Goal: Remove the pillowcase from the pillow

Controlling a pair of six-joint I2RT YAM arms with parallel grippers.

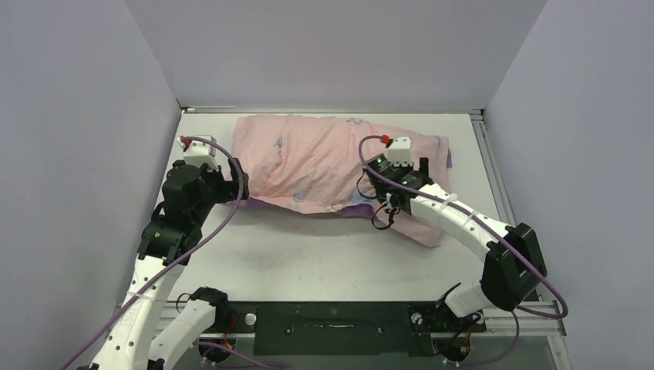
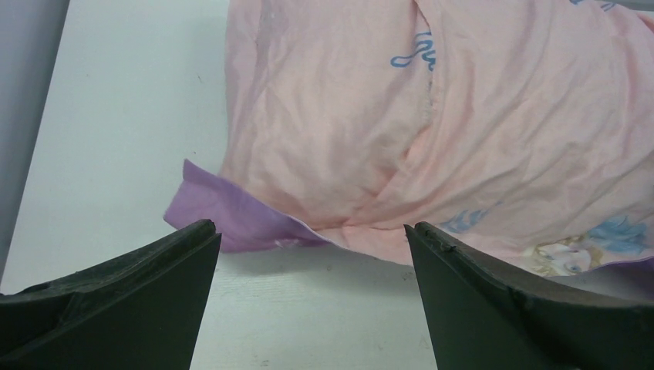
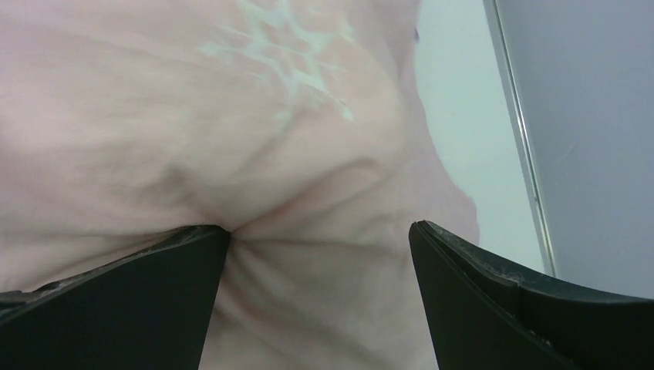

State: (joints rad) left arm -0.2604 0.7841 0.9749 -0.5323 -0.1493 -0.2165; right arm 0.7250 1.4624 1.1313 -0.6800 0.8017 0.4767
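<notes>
The pillowcase (image 1: 324,158) lies pale pink face up across the back of the table, with blue writing on it and a purple underside showing at its near edge (image 2: 231,216). It looks plump, so the pillow is hidden inside it; no plain white cushion shows. My left gripper (image 1: 231,185) is open just short of the cover's left near corner, with its jaws (image 2: 312,254) over bare table. My right gripper (image 1: 401,173) is open and pressed down onto the cover's right part, with pink fabric (image 3: 308,231) bulging between its fingers.
The white table (image 1: 308,254) is walled by grey panels at left, back and right. A metal rail (image 1: 493,177) runs along the right edge. The arm bases and a black plate (image 1: 332,320) sit at the near edge.
</notes>
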